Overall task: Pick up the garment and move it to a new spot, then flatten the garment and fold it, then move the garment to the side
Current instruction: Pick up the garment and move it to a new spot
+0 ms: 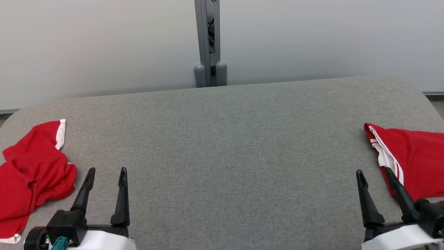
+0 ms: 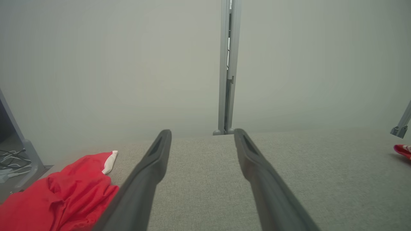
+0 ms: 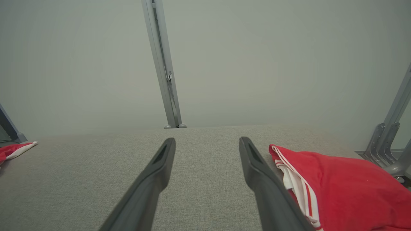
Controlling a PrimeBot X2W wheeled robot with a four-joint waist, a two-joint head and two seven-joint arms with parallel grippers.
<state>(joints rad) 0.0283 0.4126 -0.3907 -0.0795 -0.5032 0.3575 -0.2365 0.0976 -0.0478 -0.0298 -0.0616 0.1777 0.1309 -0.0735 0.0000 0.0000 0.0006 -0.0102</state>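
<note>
- Pointing forward over the near edge of the grey table (image 1: 222,139), the left gripper (image 1: 107,171) and right gripper (image 1: 373,171) both have their jaws spread wide, with nothing between them.
- The crumpled red garment (image 1: 31,170) lies in a heap at the table's left end, just beside the left gripper's outer finger. A white trim shows at its far corner. It looks like the piece to lift first.
- The striped red garment (image 1: 416,156) lies at the right end and looks flatter, possibly already dealt with.
- Risk: with two red pieces, a reach to the wrong one would undo finished work.
- Risk: pinching only the heap's top fold could drag the rest along, or tip it off the left end.
- Risk: the right gripper's outer finger crosses the striped garment's edge in the head view, so swinging that arm could snag it.
- Hard to tell: whether that finger touches the cloth or passes above it.
- Cut off: both garments run past the frame edges. The heap's folds hide any collar and sleeves, so the kind of garment is unclear.
</note>
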